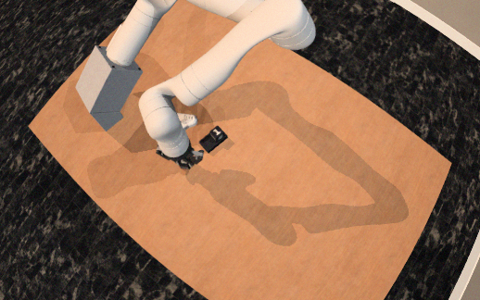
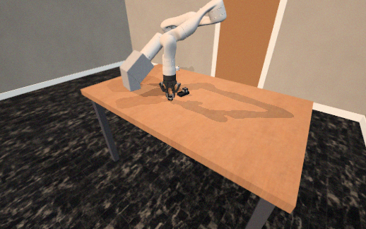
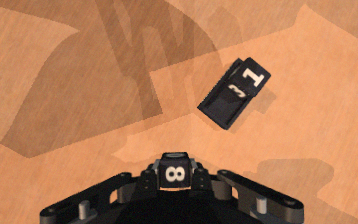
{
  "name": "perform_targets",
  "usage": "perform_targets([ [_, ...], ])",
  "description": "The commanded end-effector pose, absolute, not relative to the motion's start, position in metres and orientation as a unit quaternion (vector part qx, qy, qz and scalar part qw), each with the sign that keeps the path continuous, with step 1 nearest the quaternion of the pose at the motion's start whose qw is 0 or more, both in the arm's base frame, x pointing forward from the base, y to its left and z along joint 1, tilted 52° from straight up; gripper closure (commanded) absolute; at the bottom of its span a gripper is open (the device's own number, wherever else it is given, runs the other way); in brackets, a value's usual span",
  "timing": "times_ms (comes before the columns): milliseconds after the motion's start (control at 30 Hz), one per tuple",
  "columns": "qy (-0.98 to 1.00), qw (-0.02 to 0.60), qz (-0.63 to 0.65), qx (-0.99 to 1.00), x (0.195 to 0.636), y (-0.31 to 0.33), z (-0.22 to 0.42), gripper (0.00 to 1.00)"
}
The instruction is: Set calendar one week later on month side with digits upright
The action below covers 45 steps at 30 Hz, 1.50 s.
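Cube (image 3: pixel 174 173) (8 legible from wrist only) in hand (image 3: pixel 175 176).

An orange-brown wooden table (image 2: pixel 227 141) fills most of the top view, running from upper left to lower right, and stands on grey legs (image 2: pixel 107 131) over a dark mottled floor (image 2: pixel 50 177). Broad, darker shadows cross its surface from the centre toward the right.

A grey block (image 1: pixel 105 88) sits on the table in the upper left of the top view.

Just left of centre, a small black tray (image 1: pixel 213 139) lies flat on the wood, at an angle to the table's edges. One black cube (image 3: pixel 252 75) stands in the tray's upper end, with a white 1 facing up.
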<state>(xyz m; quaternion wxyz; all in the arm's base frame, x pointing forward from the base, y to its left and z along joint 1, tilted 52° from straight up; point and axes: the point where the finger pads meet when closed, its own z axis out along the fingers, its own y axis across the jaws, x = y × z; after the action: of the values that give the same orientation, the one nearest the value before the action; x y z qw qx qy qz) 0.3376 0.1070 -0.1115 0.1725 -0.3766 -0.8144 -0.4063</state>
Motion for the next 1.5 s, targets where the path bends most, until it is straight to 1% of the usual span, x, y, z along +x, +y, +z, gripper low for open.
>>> perform_targets([
  [0, -0.814, 0.172, -0.406, -0.377, 0.3381, 0.1062, -0.1113, 0.74],
  [933, -0.814, 0.172, -0.406, -0.377, 0.3381, 0.1062, -0.1113, 0.74],
  [967, -0.814, 0.172, -0.406, -0.377, 0.3381, 0.1062, -0.1113, 0.70],
  [1033, -0.814, 0.172, -0.406, -0.377, 0.3381, 0.1062, -0.1113, 0.70],
  [1067, -0.814, 0.172, -0.406, -0.377, 0.3381, 0.1062, -0.1113, 0.66],
  [1200, -0.814, 0.172, -0.406, -0.377, 0.3381, 0.1062, -0.1113, 0.66],
  [1233, -0.814, 0.172, -0.406, -0.377, 0.3381, 0.1062, -0.1113, 0.62],
  [1300, -0.814, 0.172, -0.406, -0.377, 0.3381, 0.1062, -0.1113, 0.62],
  [1333, -0.814, 0.172, -0.406, -0.377, 0.3381, 0.1062, -0.1113, 0.58],
  [1400, -0.814, 0.172, -0.406, -0.377, 0.3381, 0.1062, -0.1113, 0.58],
  [1433, -0.814, 0.172, -0.406, -0.377, 0.3381, 0.1062, -0.1113, 0.54],
  [1467, -0.814, 0.172, -0.406, -0.377, 0.3381, 0.1062, -0.1113, 0.54],
])
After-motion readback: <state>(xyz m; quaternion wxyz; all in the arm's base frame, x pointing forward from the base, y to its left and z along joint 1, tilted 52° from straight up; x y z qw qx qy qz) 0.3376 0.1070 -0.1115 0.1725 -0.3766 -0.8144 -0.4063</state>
